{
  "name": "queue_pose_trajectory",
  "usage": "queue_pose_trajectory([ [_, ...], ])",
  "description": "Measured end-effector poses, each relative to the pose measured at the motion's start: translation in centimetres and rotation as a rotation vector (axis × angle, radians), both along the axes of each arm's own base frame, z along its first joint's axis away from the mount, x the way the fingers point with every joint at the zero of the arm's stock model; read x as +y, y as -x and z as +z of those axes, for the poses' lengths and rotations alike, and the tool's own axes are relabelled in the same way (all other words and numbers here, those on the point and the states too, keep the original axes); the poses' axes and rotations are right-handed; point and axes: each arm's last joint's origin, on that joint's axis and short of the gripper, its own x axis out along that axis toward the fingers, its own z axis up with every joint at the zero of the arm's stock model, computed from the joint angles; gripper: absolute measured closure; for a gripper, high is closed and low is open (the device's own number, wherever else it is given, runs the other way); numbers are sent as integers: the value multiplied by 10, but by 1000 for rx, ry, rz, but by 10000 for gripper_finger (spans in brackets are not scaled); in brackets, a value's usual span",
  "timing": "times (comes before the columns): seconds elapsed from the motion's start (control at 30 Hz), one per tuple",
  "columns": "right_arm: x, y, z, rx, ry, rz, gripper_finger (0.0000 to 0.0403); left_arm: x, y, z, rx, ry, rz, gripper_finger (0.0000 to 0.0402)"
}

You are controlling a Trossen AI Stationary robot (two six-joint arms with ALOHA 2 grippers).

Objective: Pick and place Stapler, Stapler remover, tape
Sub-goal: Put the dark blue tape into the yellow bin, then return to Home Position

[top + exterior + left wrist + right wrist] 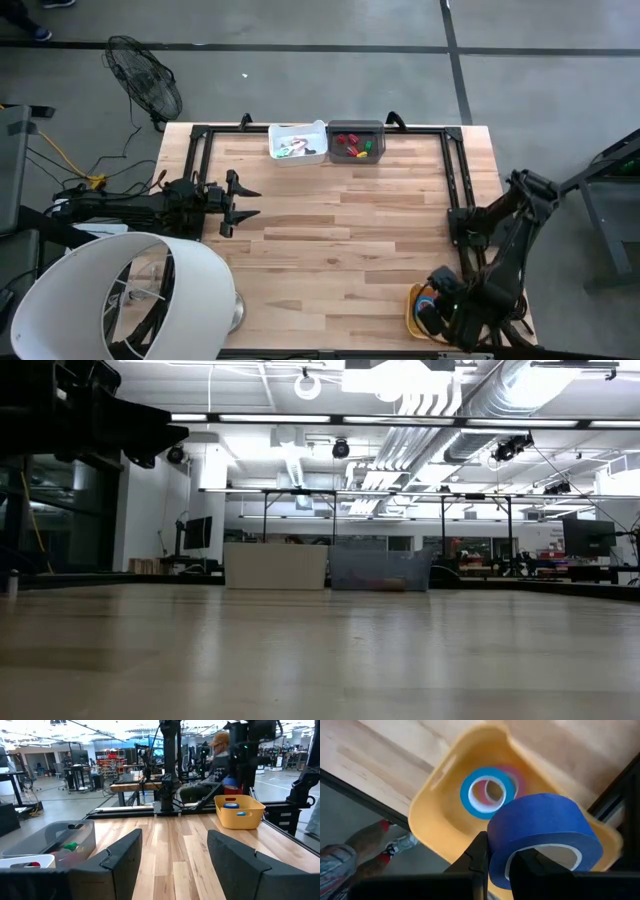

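Right gripper [497, 855] is clamping a roll of blue tape [545, 832], with one finger on the outer face and the other inside the hole of the roll, and you are holding it just above the yellow bin [432, 817]. On the table as the high view is showing it, this bin [414, 312] is sitting at about 5 o'clock, close to the front edge, and the right arm is bending over it. A second tape roll [486, 795] with a light blue rim is already lying on the bottom of the bin. I judge that you are doing the placing step for the tape now. For the next move you are needing to bring the roll a little more over the middle of the bin, lower it, and then open the fingers, so it is not catching on the bin wall. Left gripper [238, 203] is waiting at about 9 o'clock with its fingers apart and holding nothing. Two small trays, one white [298, 143] and one grey [357, 141], are standing at 12 o'clock; they are holding small coloured items.
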Motion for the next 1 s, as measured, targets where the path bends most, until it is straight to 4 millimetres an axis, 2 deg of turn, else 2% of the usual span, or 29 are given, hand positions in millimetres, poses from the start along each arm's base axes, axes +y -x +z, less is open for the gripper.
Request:
queue_pose_trajectory([
  [0.33, 31, -8, -32, 32, -31, -84, 369, 0, 0, 0, 0, 0, 3, 181],
  [0.53, 38, -19, -45, 69, -57, -122, 369, 0, 0, 0, 0, 0, 3, 181],
  [0.73, 35, -32, -57, 134, -48, -167, 365, 0, 0, 0, 0, 0, 2, 181],
  [1.0, 26, -37, -60, 278, -57, -215, 243, 0, 0, 0, 0, 1, 1, 181],
])
